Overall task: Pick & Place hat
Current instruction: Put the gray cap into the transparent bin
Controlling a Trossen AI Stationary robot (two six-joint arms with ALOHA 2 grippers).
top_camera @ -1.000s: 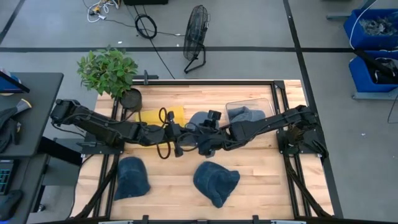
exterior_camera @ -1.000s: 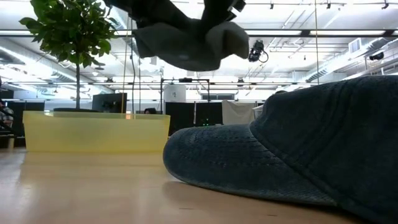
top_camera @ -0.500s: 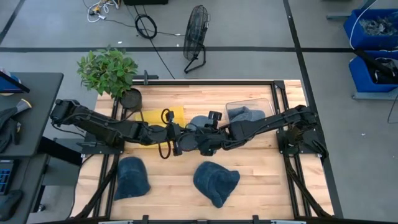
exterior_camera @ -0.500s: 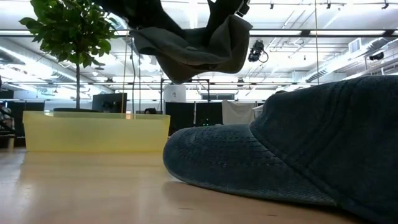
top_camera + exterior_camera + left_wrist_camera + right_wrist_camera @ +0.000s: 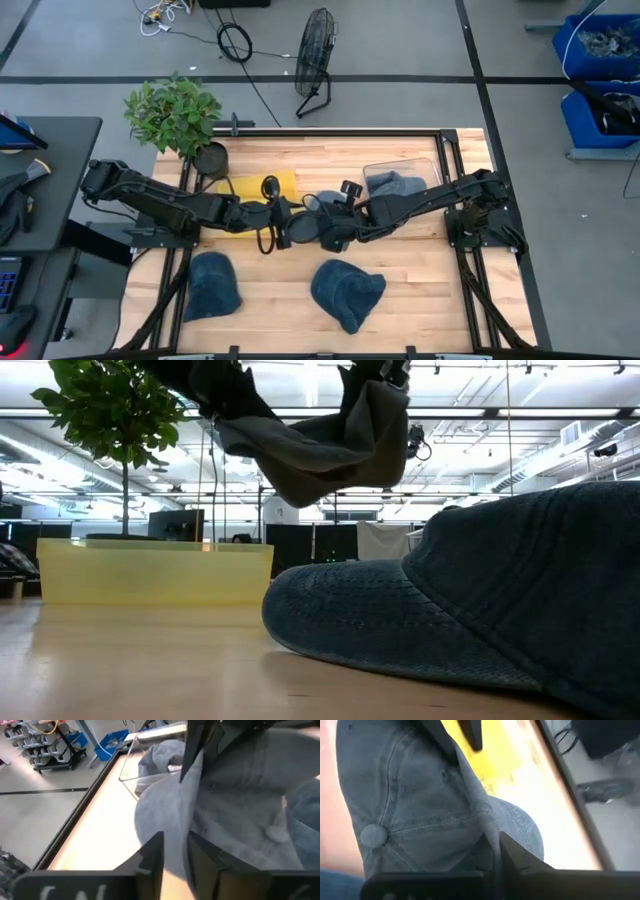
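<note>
Above the wooden table [image 5: 420,262], the right pincer pinches the grey hat [image 5: 310,450] while the left one loosens.

Beyond my table, grey floor [image 5: 100,50] crossed by dark lines. At twelve o'clock a black fan [image 5: 315,45]; at ten a potted plant [image 5: 175,112]; at two, blue bins [image 5: 600,70].

Both arms reach in high over the middle of the table and meet there, wrists nearly nose to nose. The left gripper [image 5: 283,213] comes from the left side, arm stretched long, fingers [image 5: 150,862] loosening on grey cloth. The right gripper [image 5: 327,212] comes from the right side, its fingers [image 5: 512,857] clamped on the same cloth, raised clear above the tabletop.
</note>
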